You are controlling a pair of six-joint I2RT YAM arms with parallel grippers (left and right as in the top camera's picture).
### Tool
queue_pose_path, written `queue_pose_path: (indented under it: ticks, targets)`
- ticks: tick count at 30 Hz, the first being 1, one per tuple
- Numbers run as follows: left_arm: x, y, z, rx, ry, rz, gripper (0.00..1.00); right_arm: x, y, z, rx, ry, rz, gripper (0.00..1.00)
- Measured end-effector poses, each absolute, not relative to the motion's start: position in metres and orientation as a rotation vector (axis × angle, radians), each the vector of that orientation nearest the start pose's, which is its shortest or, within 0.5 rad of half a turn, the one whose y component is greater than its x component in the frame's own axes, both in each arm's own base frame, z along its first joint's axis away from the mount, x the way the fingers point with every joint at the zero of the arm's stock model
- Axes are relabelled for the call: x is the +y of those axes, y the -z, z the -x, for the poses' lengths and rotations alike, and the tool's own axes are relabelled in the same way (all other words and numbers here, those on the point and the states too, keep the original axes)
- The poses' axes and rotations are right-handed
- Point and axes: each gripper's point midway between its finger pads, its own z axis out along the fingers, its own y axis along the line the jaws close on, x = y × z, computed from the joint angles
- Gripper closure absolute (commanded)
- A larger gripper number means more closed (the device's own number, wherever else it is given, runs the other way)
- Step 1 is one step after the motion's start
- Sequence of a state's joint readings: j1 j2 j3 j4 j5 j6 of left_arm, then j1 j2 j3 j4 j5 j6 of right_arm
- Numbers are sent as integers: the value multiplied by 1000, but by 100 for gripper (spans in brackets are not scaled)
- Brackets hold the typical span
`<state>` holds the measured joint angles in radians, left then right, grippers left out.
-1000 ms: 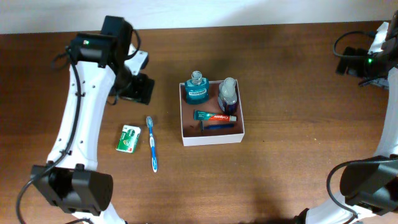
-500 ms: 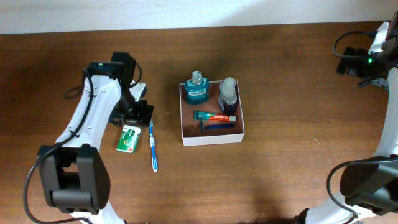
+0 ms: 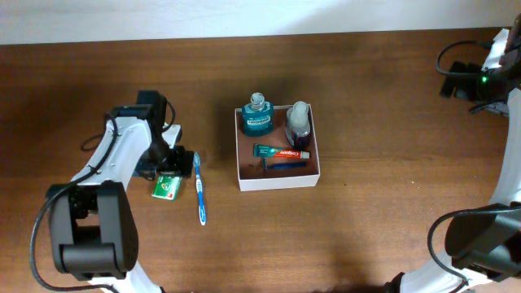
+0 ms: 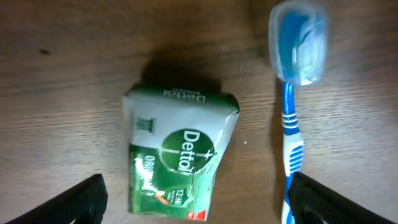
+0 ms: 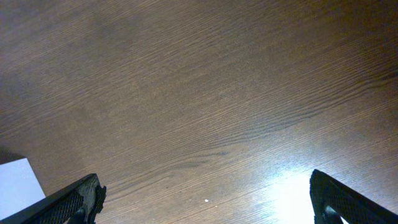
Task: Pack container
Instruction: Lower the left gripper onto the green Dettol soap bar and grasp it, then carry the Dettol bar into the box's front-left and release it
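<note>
From where I stand, the left gripper point(image 4: 199, 193) hangs right over the small green soap packet with white Dettol writing point(image 4: 177, 162), which lies flat on the brown wooden table point(image 3: 366, 228). Its two black fingers point(image 4: 84, 199) are spread wide, one on each side of the soap, and they do not touch it. Just beside the soap lies the blue and white toothbrush with a clear cap on its head point(image 4: 292, 124), very near the other finger. The square white box with the reddish-brown floor point(image 3: 278, 178) sits in the middle of the table, well apart from the soap, toward the right arm's side. Inside it already are a round teal bottle point(image 3: 256, 118), a dark purple bottle with a clear top point(image 3: 298, 124), a green and red tube of toothpaste point(image 3: 281, 151) and a small blue thing point(image 3: 286, 164) (I cannot tell what it is). So I think the job is partly done, and the step now is picking up the soap. Next the fingers need to go down, squeeze only the soap and leave the toothbrush alone, then lift it and carry it over to the box. The right gripper point(image 5: 208, 199) is far off near the table's back corner, fingers wide apart, holding nothing.
</note>
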<state>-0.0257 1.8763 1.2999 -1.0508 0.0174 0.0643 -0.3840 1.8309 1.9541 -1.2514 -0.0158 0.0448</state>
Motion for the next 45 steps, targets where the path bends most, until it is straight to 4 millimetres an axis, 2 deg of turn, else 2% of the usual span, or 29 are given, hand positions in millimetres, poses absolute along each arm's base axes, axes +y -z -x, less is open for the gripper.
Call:
queue_pose_path:
  ticks: [14, 15, 17, 19, 25, 28, 31, 33, 36, 41, 43, 45]
  targets:
    - [-8, -1, -314, 3165, 6, -224, 7, -158, -236, -399, 2641, 81, -570, 2]
    - [-8, 1, -313, 3164, 0, -224, 10, -158, -236, -399, 2641, 81, -570, 2]
    - [-5, 3, -314, 3157, -25, -219, 31, -158, -236, -399, 2641, 81, -570, 2]
    - [-4, 3, -317, 3146, -34, -227, 41, -158, -236, -399, 2641, 81, -570, 2]
    - [-4, 3, -317, 3142, -36, -244, 52, -158, -236, -399, 2641, 81, -571, 2]
    - [-4, 3, -317, 3144, -35, -245, 67, -158, -236, -399, 2641, 81, -570, 2]
    - [-4, -1, -317, 3152, -35, -250, 72, -158, -236, -399, 2641, 81, -570, 2]
    - [-4, -8, -318, 3162, -35, -251, 73, -158, -236, -399, 2641, 81, -570, 2]
    - [-4, -27, -331, 3147, -36, -240, 77, -158, -236, -399, 2641, 81, -571, 2]
    - [-8, -76, -363, 3056, -30, -119, 85, -158, -236, -399, 2641, 81, -571, 2]
    - [-16, -96, -374, 2996, 15, -85, 87, -158, -236, -399, 2641, 81, -570, 2]
    - [-34, -116, -385, 2924, 98, -70, 89, -158, -236, -399, 2641, 82, -570, 2]
